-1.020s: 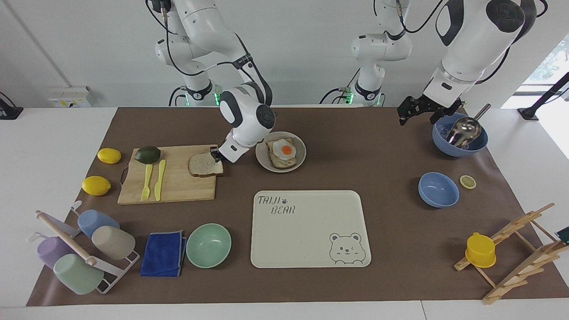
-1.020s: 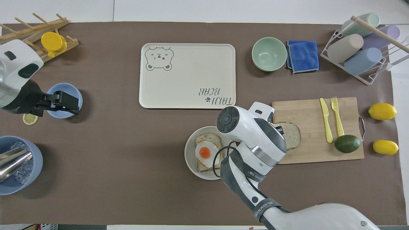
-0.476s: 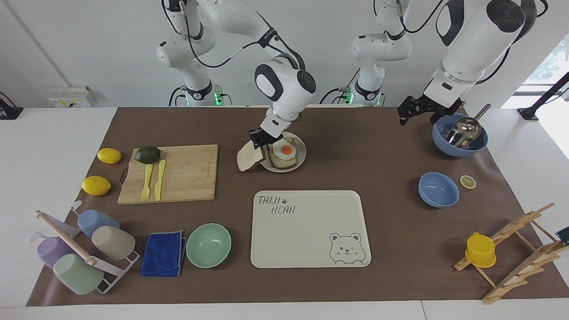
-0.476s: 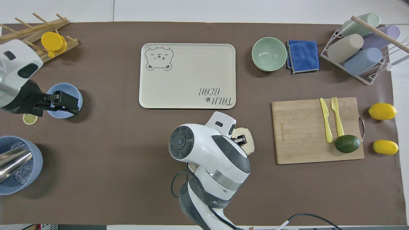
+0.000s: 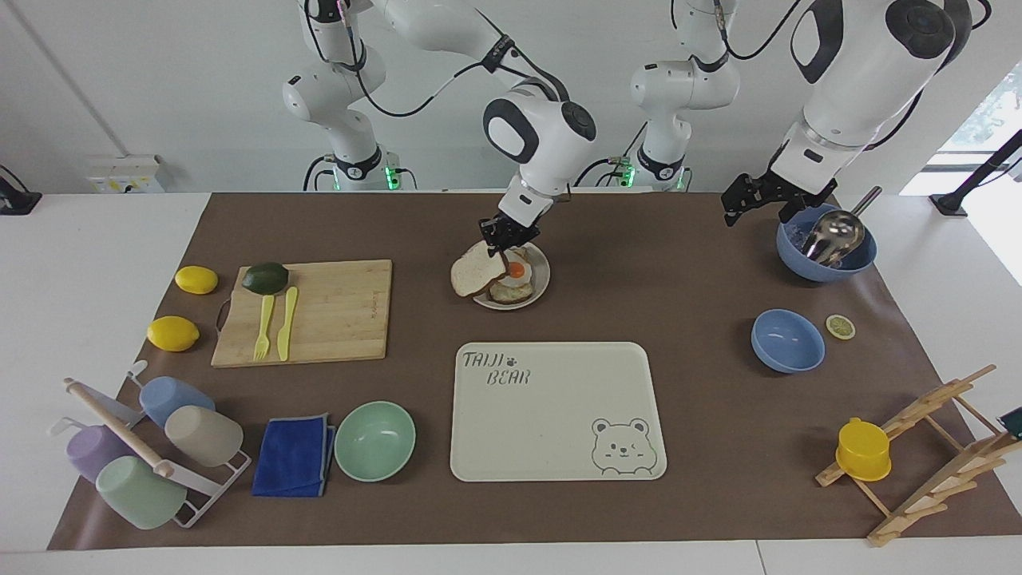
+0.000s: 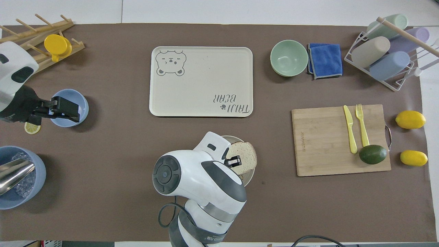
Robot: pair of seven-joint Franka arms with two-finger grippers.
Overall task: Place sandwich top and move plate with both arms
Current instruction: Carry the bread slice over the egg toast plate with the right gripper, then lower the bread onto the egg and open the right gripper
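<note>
over plate [image 5: 542, 281]: right gripper [image 5: 503, 244] fingers clamp bread [image 5: 473, 271], tilted above egg toast [image 5: 512, 281] | left gripper [image 5: 754, 200] fingers spread, waits over blue bowl [image 5: 826, 247] | left: set bread, move plate

speckled sandwich top [image 5: 477, 270] hangs tilted over the beige plate [image 5: 540, 285], gripped at its edge.

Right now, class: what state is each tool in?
Left tool: open, holding nothing, waiting over the small blue bowl.
Right tool: shut on the bread slice, over the plate.
</note>
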